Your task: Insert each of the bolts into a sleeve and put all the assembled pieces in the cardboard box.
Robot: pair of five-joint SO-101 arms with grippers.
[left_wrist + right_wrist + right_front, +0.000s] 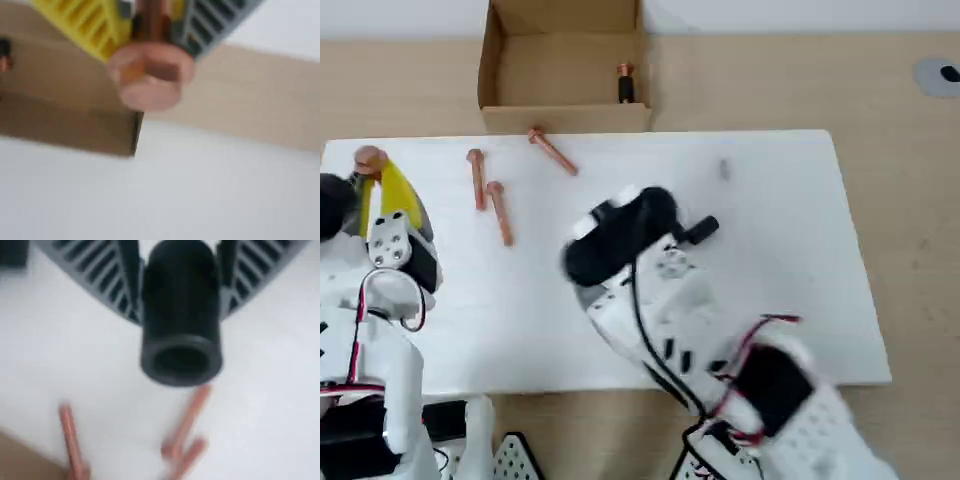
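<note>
A: What does the right gripper (180,295) hold?
B: A black sleeve (181,340), clamped between its dark ribbed fingers (95,275), hollow mouth towards the camera.
A: And beneath it?
B: A white board (270,405) with three copper bolts: two blurred ones (192,412) (182,460) close together, a third (70,440) apart near the edge, where the cardboard box (20,460) begins.

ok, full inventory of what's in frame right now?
cardboard box: 1, brown, on the table beyond the board's far edge
assembled piece: 1, copper bolt in black sleeve, inside the box by a side wall
loose bolts: 3, copper, lying on the board near the box
held bolt: 1, copper, in the left gripper
held sleeve: 1, black, in the right gripper
white board: 1, white, on the table
table: 1, light wood
left gripper: yellow and grey, shut on bolt
right gripper: dark grey, shut on sleeve
</note>
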